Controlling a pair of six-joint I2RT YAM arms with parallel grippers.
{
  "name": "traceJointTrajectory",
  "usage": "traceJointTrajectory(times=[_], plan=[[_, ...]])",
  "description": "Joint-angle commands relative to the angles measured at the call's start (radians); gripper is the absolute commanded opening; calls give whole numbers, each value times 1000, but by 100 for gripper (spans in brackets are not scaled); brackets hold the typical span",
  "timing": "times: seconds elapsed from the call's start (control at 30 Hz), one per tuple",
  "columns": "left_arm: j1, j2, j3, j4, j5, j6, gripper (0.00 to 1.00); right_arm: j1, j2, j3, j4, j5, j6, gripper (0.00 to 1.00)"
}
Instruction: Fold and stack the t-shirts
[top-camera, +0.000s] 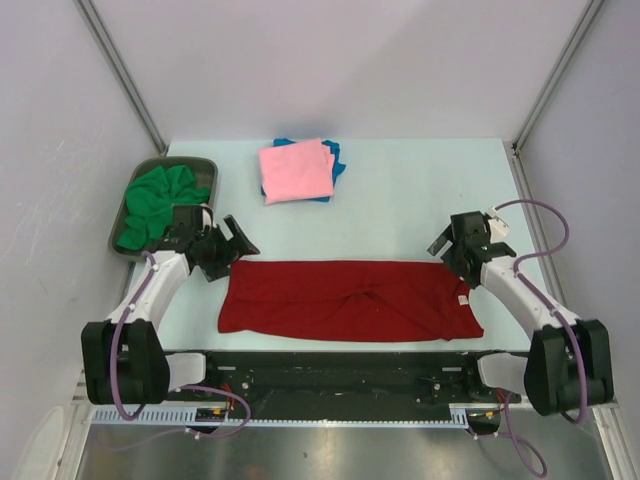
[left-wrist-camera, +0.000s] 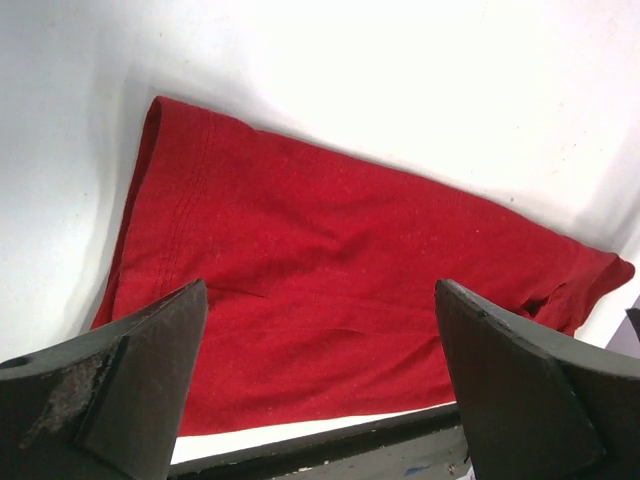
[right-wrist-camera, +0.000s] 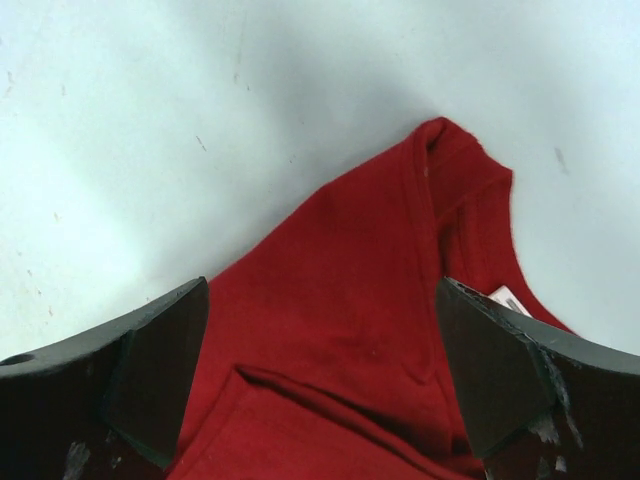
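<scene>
- At upper middle, the pink t-shirt (top-camera: 296, 172) lies folded atop the blue t-shirt (top-camera: 335, 152).
- Lower centre: the dark red t-shirt (top-camera: 350, 300) is only a half-folded band.
- Upper left: the green t-shirt (top-camera: 160, 200) sits crumpled in the tray (top-camera: 127, 205).
- The left gripper (top-camera: 228, 252) and right gripper (top-camera: 446, 250) gape wide, empty.

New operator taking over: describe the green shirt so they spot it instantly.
At the far left corner of the table sits a grey tray. The green t-shirt lies bunched inside it. It alone is crumpled: the dark red t-shirt lies flat near the arms, and the pink t-shirt sits folded on the blue t-shirt.
</scene>
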Motion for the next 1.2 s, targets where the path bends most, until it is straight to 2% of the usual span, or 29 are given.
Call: traceJointTrajectory(times=[0.0,0.33,0.53,0.63,0.67,0.73,0.77,0.87,0.93,0.97,1.03,1.07,1.1,1.17], plan=[[-3,12,7,59,12,-6,100,-30,108,-7,141,-106,-3,100],[-3,17,-11,68,24,12,100,-34,346,-5,271,-180,11,100],[-3,9,-8,62,38,19,100,-31,413,-3,282,-183,-23,95],[-1,9,-8,65,64,17,100,-19,416,-2,271,-163,-40,86],[-1,5,-10,71,67,17,100,-18,420,0,273,-160,-44,77],[-3,2,-14,76,78,14,100,-18,424,6,260,-166,-61,67],[-1,-4,-16,77,81,14,100,-13,430,9,257,-164,-66,57],[-3,-14,-20,83,98,9,100,1,432,13,236,-158,-81,40],[-1,-23,-24,84,103,8,100,22,432,15,224,-135,-90,34],[-1,-24,-27,90,107,6,100,25,433,15,221,-129,-95,26],[-1,-26,-25,90,109,9,100,28,444,15,218,-124,-96,17],[-3,-26,-24,88,109,11,100,30,449,15,218,-124,-101,5],[-1,-24,-24,88,110,14,100,32,455,15,218,-123,-101,0],[-1,-21,-22,87,112,19,100,33,453,15,219,-108,-101,0]])
